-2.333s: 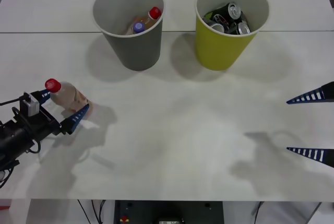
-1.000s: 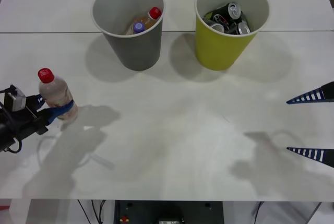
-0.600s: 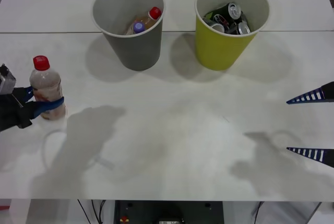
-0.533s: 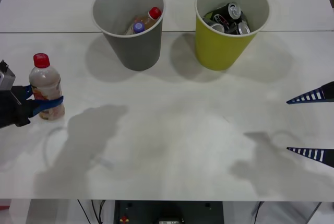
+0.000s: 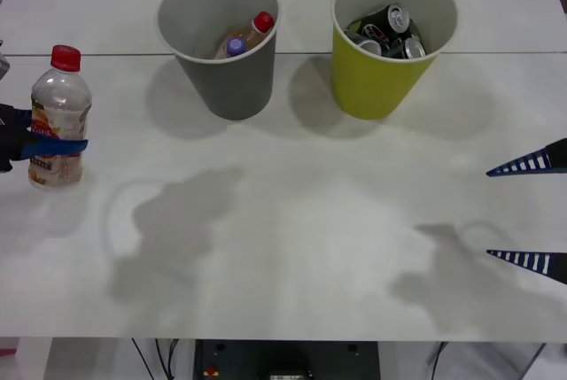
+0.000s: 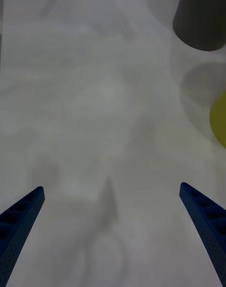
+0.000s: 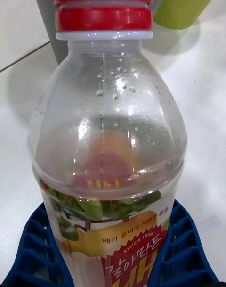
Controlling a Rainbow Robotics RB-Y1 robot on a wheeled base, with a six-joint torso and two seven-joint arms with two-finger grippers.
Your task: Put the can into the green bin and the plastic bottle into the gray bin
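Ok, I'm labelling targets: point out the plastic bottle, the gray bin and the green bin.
plastic bottle (image 5: 60, 101): front view, clear upper body.
gray bin (image 5: 232, 88): front view, outer wall.
green bin (image 5: 372, 83): front view, outer wall.

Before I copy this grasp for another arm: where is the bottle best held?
Around the labelled middle, from the side. The plastic bottle is held tilted in the air, and the left gripper already clamps its straight, round body there.
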